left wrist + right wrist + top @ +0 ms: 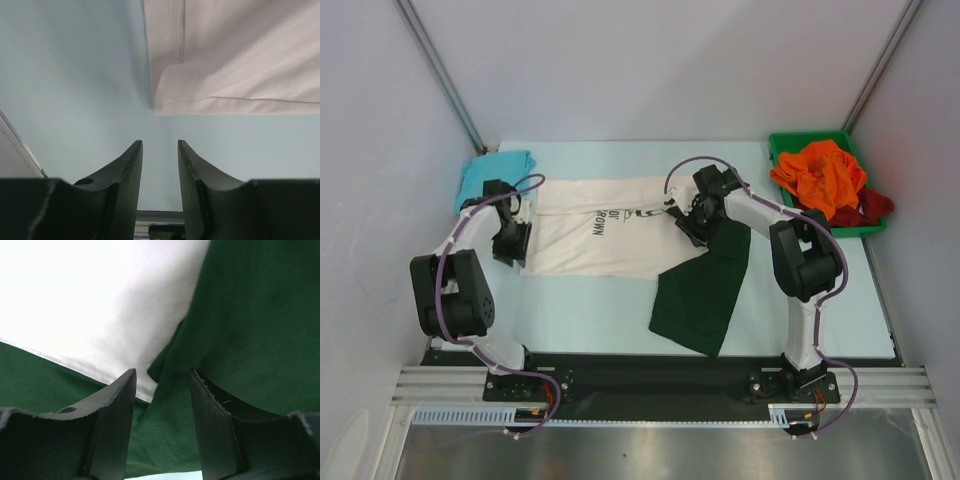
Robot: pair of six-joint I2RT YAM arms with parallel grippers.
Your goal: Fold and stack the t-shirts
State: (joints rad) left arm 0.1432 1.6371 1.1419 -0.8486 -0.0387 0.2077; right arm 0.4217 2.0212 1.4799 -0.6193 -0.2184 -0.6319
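A cream t-shirt (590,245) with dark print lies flat mid-table, its dark green sleeve (705,290) spread toward the front right. My left gripper (512,245) sits at the shirt's left edge. In the left wrist view it (160,142) is open over bare table, with the cream hem (240,60) just ahead and nothing between the fingers. My right gripper (688,225) is low where the cream body meets the green sleeve. In its wrist view it (161,371) stands open, with a fold of green cloth (250,315) between the jaws and cream cloth (90,300) beyond.
A teal shirt (495,172) lies folded at the back left corner. The green bin (790,140) at the back right holds an orange shirt (818,175) and a dark red one (865,208). White walls close in both sides.
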